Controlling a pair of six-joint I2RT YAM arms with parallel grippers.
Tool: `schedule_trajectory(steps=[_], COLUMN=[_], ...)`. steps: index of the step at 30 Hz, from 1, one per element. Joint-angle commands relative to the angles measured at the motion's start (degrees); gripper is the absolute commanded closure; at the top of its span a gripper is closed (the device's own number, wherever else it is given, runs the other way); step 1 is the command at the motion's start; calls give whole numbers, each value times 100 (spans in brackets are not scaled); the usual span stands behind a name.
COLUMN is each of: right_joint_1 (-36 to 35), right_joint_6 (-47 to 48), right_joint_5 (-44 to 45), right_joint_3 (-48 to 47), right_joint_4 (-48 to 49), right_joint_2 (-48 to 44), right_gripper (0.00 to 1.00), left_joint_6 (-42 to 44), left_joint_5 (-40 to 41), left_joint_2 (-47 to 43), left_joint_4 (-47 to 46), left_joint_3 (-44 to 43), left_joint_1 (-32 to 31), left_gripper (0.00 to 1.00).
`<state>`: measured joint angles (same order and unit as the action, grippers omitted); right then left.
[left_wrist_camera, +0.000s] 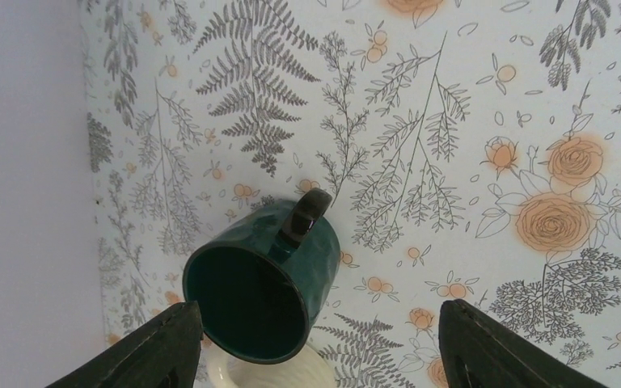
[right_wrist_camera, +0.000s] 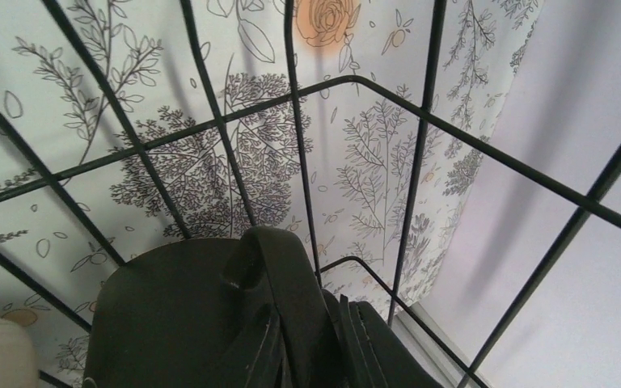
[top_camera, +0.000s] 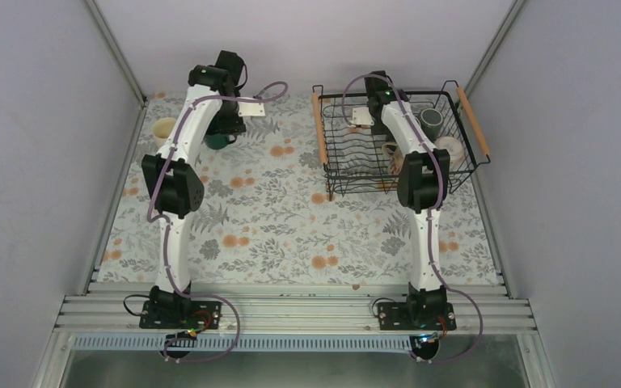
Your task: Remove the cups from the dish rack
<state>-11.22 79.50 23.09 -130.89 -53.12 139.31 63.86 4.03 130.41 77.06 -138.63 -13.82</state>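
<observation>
Left gripper (left_wrist_camera: pixel 321 323) is spread wide and holds nothing. The dark green mug (left_wrist_camera: pixel 251 283) stands on the floral cloth (left_wrist_camera: pixel 453 121) in front of its fingers, out of the rack and apparently placed. A cream mug (left_wrist_camera: pixel 268 373) is just beside it; contact can't be told. The back wall (left_wrist_camera: pixel 24 162) is close on that flank, so I'd lift straight up before swinging, to avoid clipping either mug. Mid-table looks open for more drop-offs. Right gripper (right_wrist_camera: pixel 311 347) is down inside the dish rack (top_camera: pixel 335 162) near the middle of its back side, and its fingers look clamped on the handle of the black mug (right_wrist_camera: pixel 170 315). So the step in hand is probably extracting that mug. Wires (right_wrist_camera: pixel 420 121) wrap close around it on the far side and the wall is just beyond. The next move should be a vertical lift clear of the rim, then left past the wooden handle (top_camera: pixel 318 128). A pale mug (top_camera: pixel 431 120) and a white mug (top_camera: pixel 451 148) sit in the right half of the rack.
</observation>
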Motion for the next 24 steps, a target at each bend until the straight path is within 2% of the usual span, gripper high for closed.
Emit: schedule_trajectory(steps=[1,6,15,20,24], right_joint_1=[-97,-160,-229,-230,-197], right_joint_6=[-157,-188,-272,-458,-866], right_joint_5=[-325,-623,-1281,-1813,-2476], right_joint_3=[173,178,145,107,68], right_joint_4=[94,107,-2,-70,-150], right_joint_2=[-256,-596,-1335,-1744,-2102], right_gripper=[96,96,96,96,96], left_joint_6=[-91,-270,-924,-1525,-2148], left_joint_5=[10,-60,-1005,-2056,-3165], left_joint_2=[-275,-401,-996,-1431,-1885], left_joint_4=[64,59,-719,-1444,-2359], left_joint_3=[-142,-452,-451,-234,488], left_joint_1=[-129,-287,-513,-552,-553], left_gripper=[27,24,16,11,8])
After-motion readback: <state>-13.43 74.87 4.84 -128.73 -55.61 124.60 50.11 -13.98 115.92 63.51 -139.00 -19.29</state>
